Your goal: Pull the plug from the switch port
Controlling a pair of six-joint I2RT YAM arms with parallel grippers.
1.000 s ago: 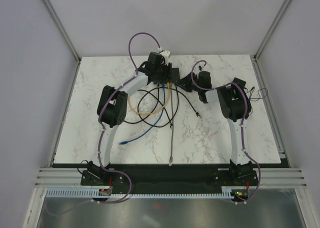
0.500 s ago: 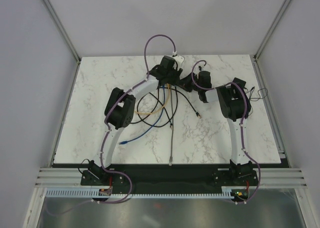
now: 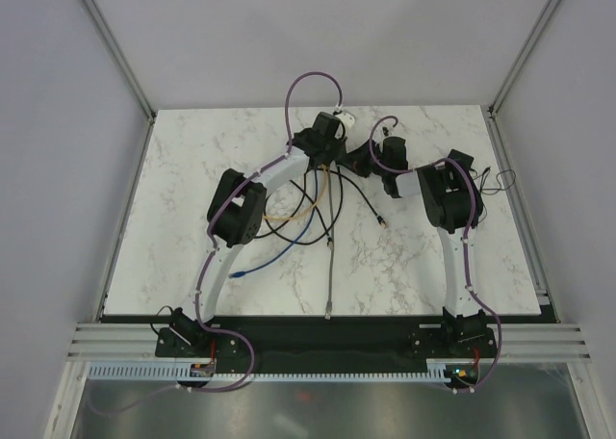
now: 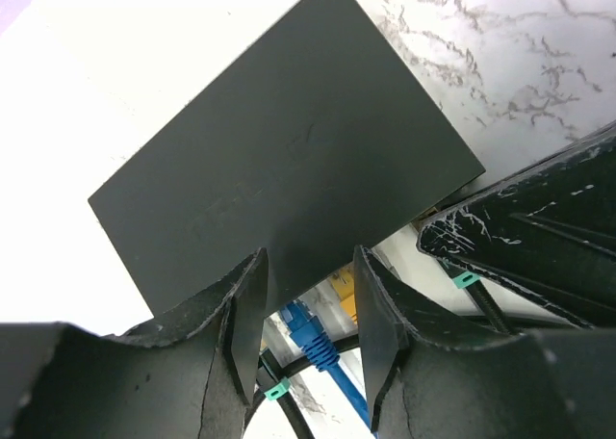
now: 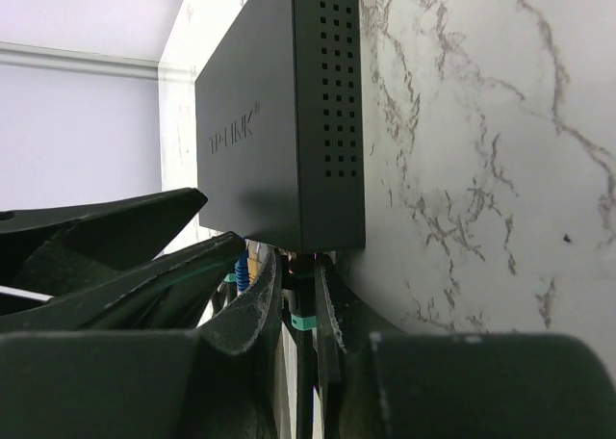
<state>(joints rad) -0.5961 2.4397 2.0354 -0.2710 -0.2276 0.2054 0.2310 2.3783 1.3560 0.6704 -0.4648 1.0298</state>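
On white marble table (image 3: 192,198), switch (image 4: 289,150) just beyond left gripper (image 4: 308,266), jaws parted astride blue plug (image 4: 313,338). Right gripper (image 5: 296,266) pinched narrow on black cable (image 5: 300,362) below switch corner. Risk of dragging the switch along, or straining cable, if pulling with latch unpressed

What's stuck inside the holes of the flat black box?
A blue plug and a yellow plug go into the switch. The fingers of the left gripper hide other sockets.
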